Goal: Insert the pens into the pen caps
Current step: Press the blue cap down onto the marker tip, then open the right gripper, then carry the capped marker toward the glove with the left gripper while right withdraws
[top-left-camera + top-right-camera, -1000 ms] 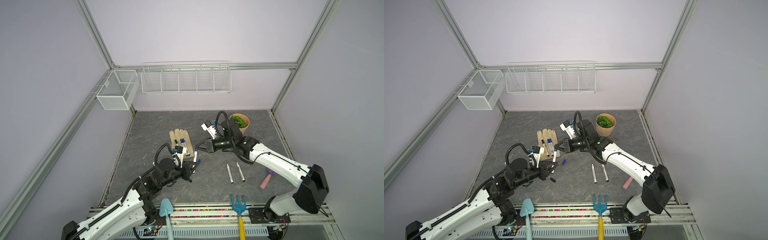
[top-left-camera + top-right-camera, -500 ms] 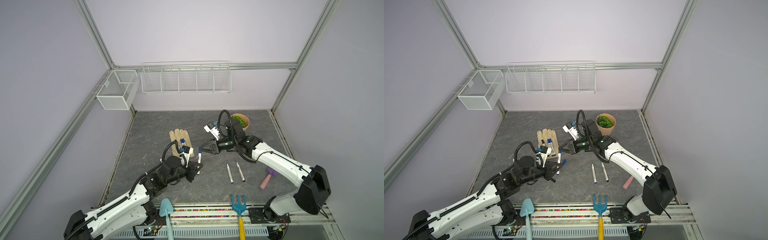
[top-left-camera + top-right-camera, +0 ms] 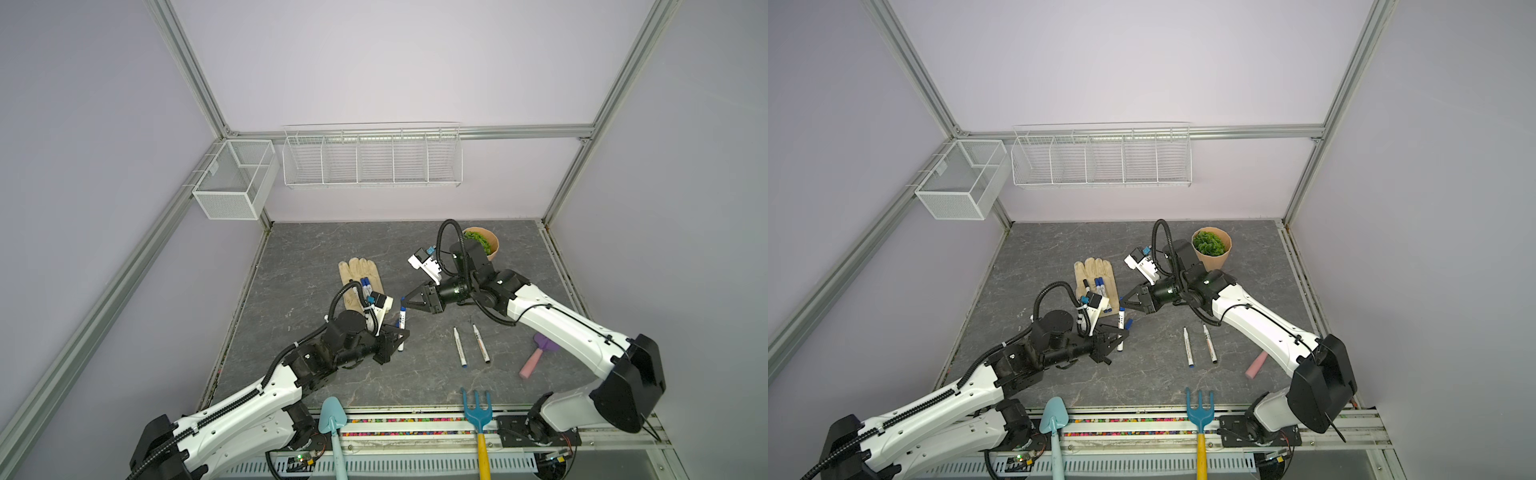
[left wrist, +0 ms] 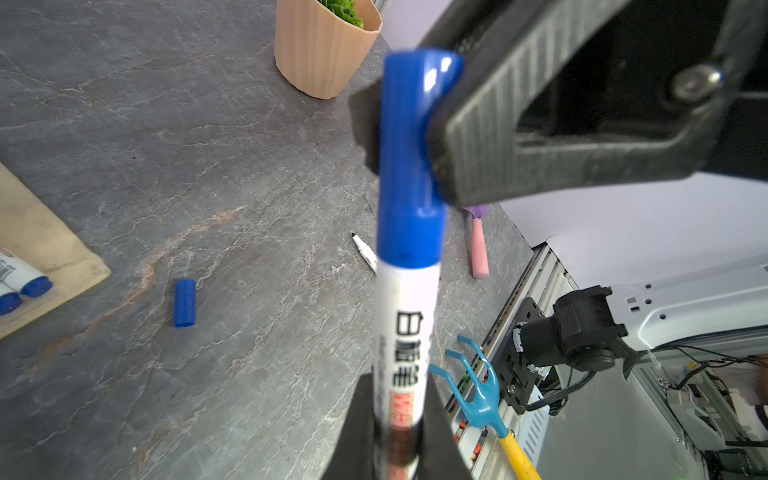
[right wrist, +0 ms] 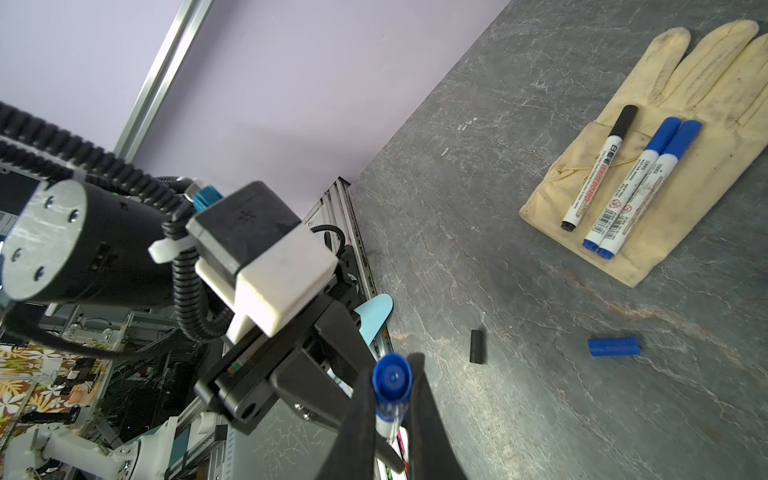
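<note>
Left hand [image 3: 398, 338] is clamped on the printed barrel of a white marker pen [image 4: 405, 332], holding it up off the table [image 3: 316, 257]; right hand [image 5: 390, 374] meets it from the pen's far end, its fingers closed on the blue cap [image 4: 409, 166] that sits over the pen's tip; whether that cap is pushed fully home I cannot tell; on the table just below the two hands lie a loose blue cap [image 5: 614, 347] and a loose black cap [image 5: 478, 346], apart from each other; beyond the left hand a cream work glove [image 5: 715, 95] lies flat with three capped pens [image 5: 631, 183] on it, one with a black cap and two with blue caps touching side by side; back from the right hand, toward its arm's base, two uncapped pens [image 3: 459, 347] lie near each other; farther off, behind the right hand, stands a potted plant [image 3: 1212, 249].
</note>
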Tool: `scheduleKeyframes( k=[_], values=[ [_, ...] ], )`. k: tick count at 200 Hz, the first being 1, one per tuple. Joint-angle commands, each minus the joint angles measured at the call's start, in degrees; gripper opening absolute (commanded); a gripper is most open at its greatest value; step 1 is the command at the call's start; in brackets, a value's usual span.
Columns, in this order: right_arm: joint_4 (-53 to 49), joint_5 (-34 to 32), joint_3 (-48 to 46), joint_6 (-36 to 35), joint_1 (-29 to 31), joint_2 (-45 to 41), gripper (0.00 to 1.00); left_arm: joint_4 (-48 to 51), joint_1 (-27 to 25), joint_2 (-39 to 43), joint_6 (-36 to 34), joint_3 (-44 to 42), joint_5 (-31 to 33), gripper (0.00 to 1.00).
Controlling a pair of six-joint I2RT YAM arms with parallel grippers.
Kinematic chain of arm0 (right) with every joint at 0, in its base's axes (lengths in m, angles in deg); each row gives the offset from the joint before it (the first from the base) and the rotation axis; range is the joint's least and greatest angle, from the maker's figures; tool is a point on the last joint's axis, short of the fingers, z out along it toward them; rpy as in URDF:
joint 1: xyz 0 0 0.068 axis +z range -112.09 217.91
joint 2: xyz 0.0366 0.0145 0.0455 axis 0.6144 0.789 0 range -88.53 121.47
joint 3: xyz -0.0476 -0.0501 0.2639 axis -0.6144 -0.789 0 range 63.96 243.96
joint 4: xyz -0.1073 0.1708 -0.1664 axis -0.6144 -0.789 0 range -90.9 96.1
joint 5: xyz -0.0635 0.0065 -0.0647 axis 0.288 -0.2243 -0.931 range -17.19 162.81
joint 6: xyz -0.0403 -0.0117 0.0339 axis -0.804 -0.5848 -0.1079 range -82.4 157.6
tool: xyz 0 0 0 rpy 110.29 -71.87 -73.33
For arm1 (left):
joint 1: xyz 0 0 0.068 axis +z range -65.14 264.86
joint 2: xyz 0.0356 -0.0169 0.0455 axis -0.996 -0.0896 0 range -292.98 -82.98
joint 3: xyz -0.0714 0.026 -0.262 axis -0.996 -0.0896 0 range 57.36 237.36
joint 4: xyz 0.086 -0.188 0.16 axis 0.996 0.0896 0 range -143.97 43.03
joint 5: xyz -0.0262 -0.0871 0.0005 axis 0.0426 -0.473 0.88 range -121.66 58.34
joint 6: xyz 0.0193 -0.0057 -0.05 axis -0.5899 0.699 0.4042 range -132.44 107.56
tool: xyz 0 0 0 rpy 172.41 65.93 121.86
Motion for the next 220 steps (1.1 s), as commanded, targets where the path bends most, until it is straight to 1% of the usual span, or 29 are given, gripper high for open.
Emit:
scheduleKeyframes(
  k=[1,13,31,49,97,120,144,170,220],
  values=[
    [-23.01,7.39,-2.44,-5.38,4.65,-0.52,0.07,-10.84,3.08,0.81,1.75,5.57,18.74,0.0],
    [-24.84,5.84,-2.64,-6.52,4.81,0.62,0.07,-12.12,3.11,0.29,1.14,6.07,20.21,0.0],
    [-23.97,5.36,-3.97,-5.69,4.84,1.51,0.07,-14.11,3.06,-1.22,-0.19,7.92,21.23,0.0],
    [-22.61,4.18,-4.91,-4.75,4.91,2.04,0.07,-15.29,3.11,-3.53,-2.1,10.9,20.8,0.0],
    [-24.49,-1.89,-5.12,-4.7,5.28,6.18,0.07,-16.78,3.15,-6.93,-5.02,16.87,18.42,0.0],
    [-24.96,-5.08,-5.69,-4.66,5.02,7.11,0.07,-17.37,3.18,-6.03,-4.45,16.2,18.49,0.0],
    [-23.99,-6.46,-6.56,-2.82,2.75,7.0,0.07,-17.21,3.3,-4.01,-3.75,14.5,18.66,0.0],
    [-21.5,-5.65,-7.09,0.28,0.67,6.47,0.07,-16.7,3.24,-1.92,-2.64,12.36,18.95,0.0],
    [-19.58,-3.92,-5.04,2.2,0.66,6.22,0.07,-17.21,3.27,-2.75,-0.75,10.0,17.91,0.0]
  ],
)
